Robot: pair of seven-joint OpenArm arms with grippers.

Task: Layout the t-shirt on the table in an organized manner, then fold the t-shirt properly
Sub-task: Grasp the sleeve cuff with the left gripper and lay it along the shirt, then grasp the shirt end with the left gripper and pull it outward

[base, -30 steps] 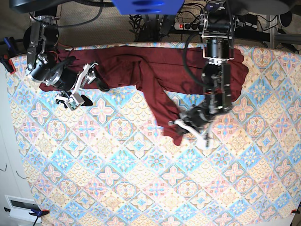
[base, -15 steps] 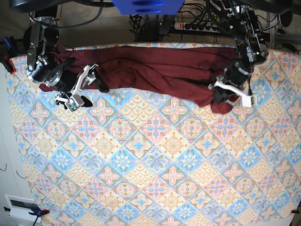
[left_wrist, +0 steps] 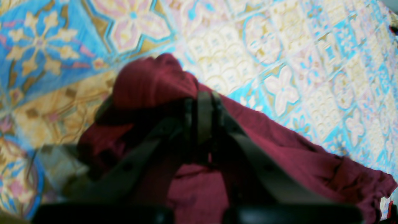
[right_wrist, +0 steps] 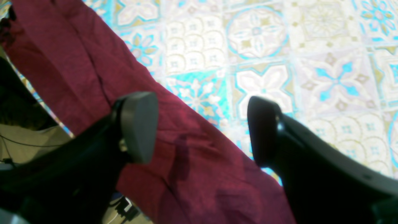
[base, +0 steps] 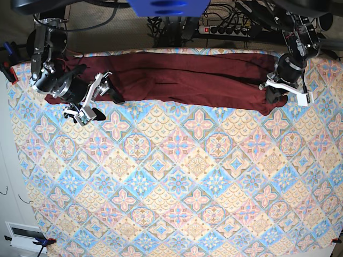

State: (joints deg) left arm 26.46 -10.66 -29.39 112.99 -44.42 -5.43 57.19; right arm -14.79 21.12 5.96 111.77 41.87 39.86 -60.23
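One maroon t-shirt [base: 182, 79] lies on one tiled surface [base: 177, 187], with two robot arms over it, the left gripper [base: 274, 95] and the right gripper [base: 99, 104].

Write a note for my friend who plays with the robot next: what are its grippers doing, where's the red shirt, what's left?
Left gripper: shut on a bunched end of the t-shirt.
Right gripper: open, holding nothing, above the t-shirt's other end.
T-shirt: stretched in a long band along the far edge of the table, not spread flat.
Done: pulled out lengthwise.
Left: spread it out properly, then every fold.
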